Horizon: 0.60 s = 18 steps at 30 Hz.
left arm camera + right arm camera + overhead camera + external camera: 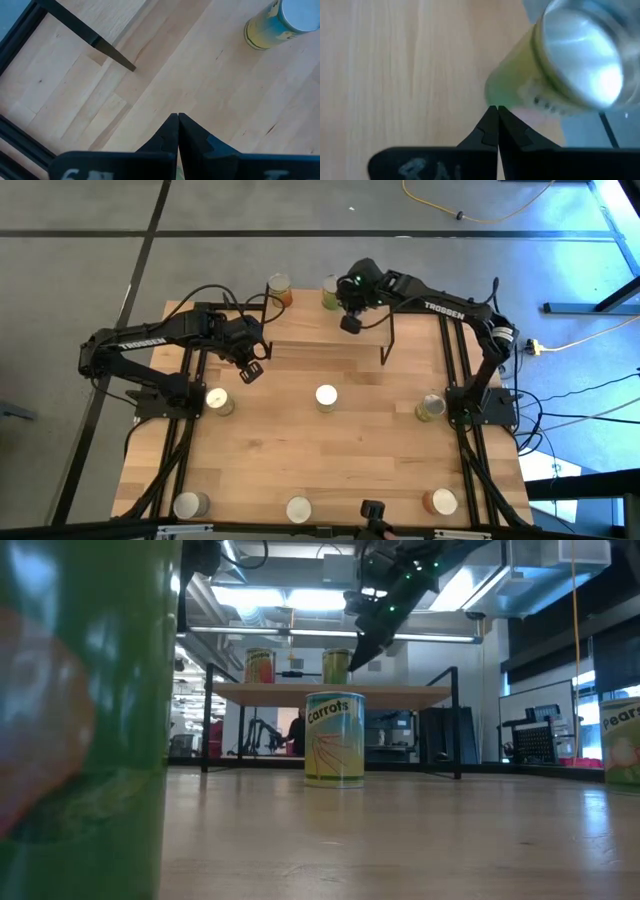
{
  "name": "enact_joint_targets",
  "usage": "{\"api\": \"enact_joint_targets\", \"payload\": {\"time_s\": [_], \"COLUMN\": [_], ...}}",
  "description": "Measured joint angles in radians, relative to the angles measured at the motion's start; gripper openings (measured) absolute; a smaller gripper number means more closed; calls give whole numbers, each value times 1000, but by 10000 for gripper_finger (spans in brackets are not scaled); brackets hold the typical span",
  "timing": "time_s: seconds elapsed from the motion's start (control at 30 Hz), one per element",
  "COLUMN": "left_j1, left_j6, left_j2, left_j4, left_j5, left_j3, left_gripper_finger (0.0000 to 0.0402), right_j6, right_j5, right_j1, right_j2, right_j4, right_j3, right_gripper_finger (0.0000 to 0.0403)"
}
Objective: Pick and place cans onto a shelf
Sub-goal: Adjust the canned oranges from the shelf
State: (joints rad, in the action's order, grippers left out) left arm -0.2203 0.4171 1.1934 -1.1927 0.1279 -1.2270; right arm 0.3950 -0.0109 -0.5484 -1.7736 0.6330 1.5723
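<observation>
Pale wood plank surface (330,450) on a grey floor. Three silver-topped tins stand along the near edge: one near the left corner (190,505), one at mid-edge (299,509), an orange-labelled one (441,502) toward the right corner. Mid-surface: a green tin (218,400) left, the "Carrots" tin (326,397) centre, a green tin (431,407) by the right edge. Left tool (251,370), fingers pressed together and empty, hovers over the surface in front of the shelf. At the far edge the light-wood, black-legged shelf (300,330) carries an orange-green tin (279,288) and a green tin (331,292). Right tool (351,323), tips together and empty, hangs just beside the green tin.
</observation>
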Motion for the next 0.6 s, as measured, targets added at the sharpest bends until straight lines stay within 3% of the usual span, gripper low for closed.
{"api": "enact_joint_targets", "payload": {"time_s": [0.23,0.33,0.6], "left_j1": [0,0,0], "left_j6": [0,0,1], "left_j2": [0,0,0], "left_j4": [0,0,0], "left_j5": [-4,-4,-3], "left_j3": [0,0,0], "left_gripper_finger": [0,0,0], "right_j6": [3,8,3], "right_j5": [54,105,107], "right_j1": [-10,-30,-69], "right_j2": [61,64,45], "right_j4": [104,69,-55], "right_j3": [0,0,1], "right_gripper_finger": [0,0,0]}}
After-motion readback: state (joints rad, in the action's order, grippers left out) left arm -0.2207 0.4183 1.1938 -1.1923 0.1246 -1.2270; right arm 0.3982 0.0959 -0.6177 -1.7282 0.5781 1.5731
